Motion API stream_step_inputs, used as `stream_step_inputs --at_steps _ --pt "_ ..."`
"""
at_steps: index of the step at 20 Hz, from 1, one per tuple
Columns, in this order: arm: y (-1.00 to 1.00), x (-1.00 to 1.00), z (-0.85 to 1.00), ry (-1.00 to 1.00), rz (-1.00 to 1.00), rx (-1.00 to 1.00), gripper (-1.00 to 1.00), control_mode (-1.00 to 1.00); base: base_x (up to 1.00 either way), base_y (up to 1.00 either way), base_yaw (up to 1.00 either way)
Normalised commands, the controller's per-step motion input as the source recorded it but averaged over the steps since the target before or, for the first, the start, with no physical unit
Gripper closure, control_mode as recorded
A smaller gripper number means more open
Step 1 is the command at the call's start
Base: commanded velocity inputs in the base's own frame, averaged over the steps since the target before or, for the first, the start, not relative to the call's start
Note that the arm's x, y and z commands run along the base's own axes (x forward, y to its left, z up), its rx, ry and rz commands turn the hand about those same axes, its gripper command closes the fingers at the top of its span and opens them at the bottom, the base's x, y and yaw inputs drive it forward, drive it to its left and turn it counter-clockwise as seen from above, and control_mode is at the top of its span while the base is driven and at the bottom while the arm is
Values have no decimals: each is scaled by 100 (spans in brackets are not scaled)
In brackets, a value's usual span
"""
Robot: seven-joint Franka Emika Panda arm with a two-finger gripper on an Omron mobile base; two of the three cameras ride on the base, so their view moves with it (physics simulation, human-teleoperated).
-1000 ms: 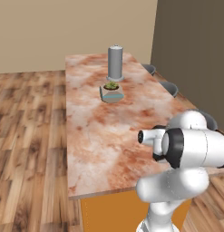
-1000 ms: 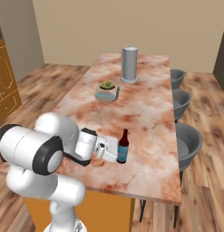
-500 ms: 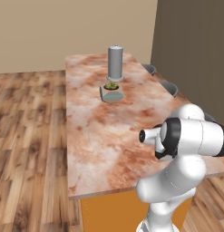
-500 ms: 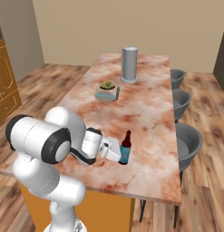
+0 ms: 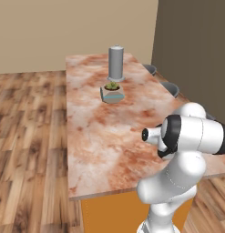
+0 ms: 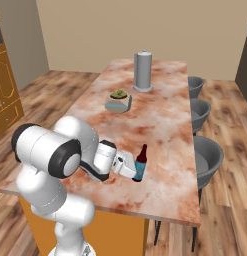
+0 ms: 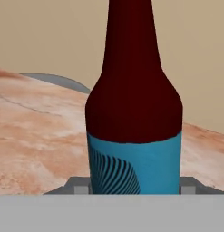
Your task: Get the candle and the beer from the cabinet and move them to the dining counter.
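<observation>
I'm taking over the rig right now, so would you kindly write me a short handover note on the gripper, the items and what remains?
Gripper: shut on the beer, which stands upright at the near right part of the dining counter.
Beer: bottom looks to be at or just above the marble; whether it is fully set down I cannot tell.
Candle: not on the counter; a grey cylinder and a small potted plant sit farther along.
Done: beer brought to the counter.
Left: release the beer, then fetch the candle.

grey cylinder point(image 6: 143, 70), potted plant point(image 6: 118, 100), grey chairs point(image 6: 207, 155)
</observation>
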Motion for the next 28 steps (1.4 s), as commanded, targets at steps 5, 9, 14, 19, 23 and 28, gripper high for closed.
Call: stream_step_inputs --at_steps 5,9,14,19,23,28 --pt "11 -13 -50 -14 0 0 -100 -100 0 0 0" --pt "21 -17 -52 -15 0 0 -100 -100 0 0 0" --pt "20 -16 -50 -13 0 0 -100 -100 0 0 0" --pt "26 -32 -58 -14 0 0 -100 -100 0 0 0" --pt "38 -45 -64 -14 0 -1 -100 -100 0 0 0" --pt "38 -35 -59 -11 0 -1 -100 -100 0 0 0"
